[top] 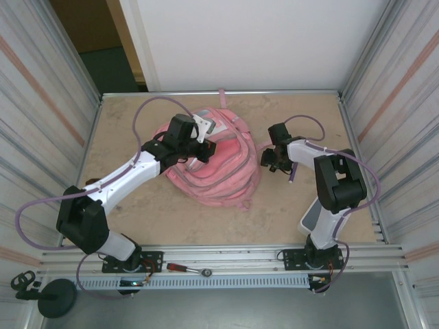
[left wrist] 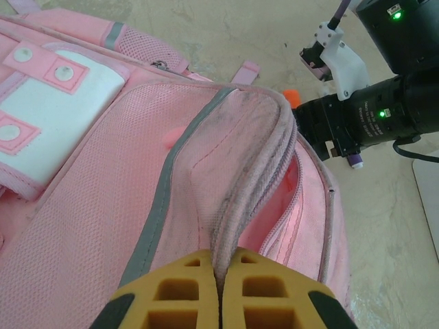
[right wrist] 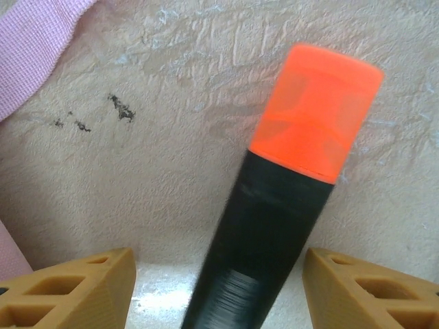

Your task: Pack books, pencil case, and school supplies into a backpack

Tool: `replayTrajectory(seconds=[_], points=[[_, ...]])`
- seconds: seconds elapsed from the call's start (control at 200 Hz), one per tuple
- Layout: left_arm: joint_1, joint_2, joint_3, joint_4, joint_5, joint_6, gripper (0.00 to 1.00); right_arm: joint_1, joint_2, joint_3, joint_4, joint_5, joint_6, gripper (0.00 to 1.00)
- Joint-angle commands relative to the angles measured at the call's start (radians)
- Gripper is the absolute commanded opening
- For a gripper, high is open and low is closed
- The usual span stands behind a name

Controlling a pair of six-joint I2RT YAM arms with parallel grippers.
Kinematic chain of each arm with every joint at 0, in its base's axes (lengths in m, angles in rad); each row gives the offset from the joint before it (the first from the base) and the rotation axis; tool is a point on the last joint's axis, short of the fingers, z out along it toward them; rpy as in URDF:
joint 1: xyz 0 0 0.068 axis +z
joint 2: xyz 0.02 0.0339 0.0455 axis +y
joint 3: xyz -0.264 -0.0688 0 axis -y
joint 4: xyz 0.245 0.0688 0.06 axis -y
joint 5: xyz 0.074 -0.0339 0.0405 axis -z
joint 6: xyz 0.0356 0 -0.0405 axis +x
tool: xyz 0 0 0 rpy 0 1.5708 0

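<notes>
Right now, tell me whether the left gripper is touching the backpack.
Touching. The left wrist view shows the left gripper with its two fingers closed together on a pinched fold of the backpack at its open zip edge.

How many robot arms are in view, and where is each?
2. The left arm reaches over the backpack, left pincer shut on its flap. The right arm stands right of the backpack, right pincer open around a marker.
</notes>
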Motion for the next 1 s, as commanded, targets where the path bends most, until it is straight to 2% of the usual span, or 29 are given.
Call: replayTrajectory(seconds=[0.0, 0.12, 0.24, 0.401, 0.526, 0.721, 0.862, 0.997], points=[[-0.003, -0.039, -0.016, 0.019, -0.001, -0.002, 0.00, -0.004, 0.047, 0.041, 0.003, 0.000, 0.016, 0.61], [-0.003, -0.045, -0.025, 0.022, -0.009, -0.001, 0.00, 0.000, 0.059, 0.039, 0.002, 0.006, 0.014, 0.50], [-0.003, -0.049, -0.025, 0.016, -0.014, 0.003, 0.00, 0.007, 0.020, 0.006, 0.023, 0.006, 0.011, 0.29], [-0.003, -0.064, -0.030, 0.022, -0.022, 0.000, 0.00, 0.017, -0.138, -0.087, 0.066, -0.013, 0.001, 0.18], [-0.003, -0.077, -0.035, 0.043, -0.021, -0.009, 0.00, 0.037, -0.310, -0.160, 0.090, -0.098, -0.014, 0.15], [0.003, -0.092, -0.032, 0.081, -0.010, -0.026, 0.00, 0.075, -0.500, -0.237, 0.169, -0.395, -0.015, 0.14], [0.012, -0.095, -0.011, 0.095, 0.012, -0.037, 0.00, 0.171, -0.561, -0.228, 0.207, -0.474, -0.023, 0.13], [0.014, -0.095, -0.002, 0.105, 0.019, -0.047, 0.00, 0.264, -0.540, -0.188, 0.243, -0.505, -0.019, 0.13]])
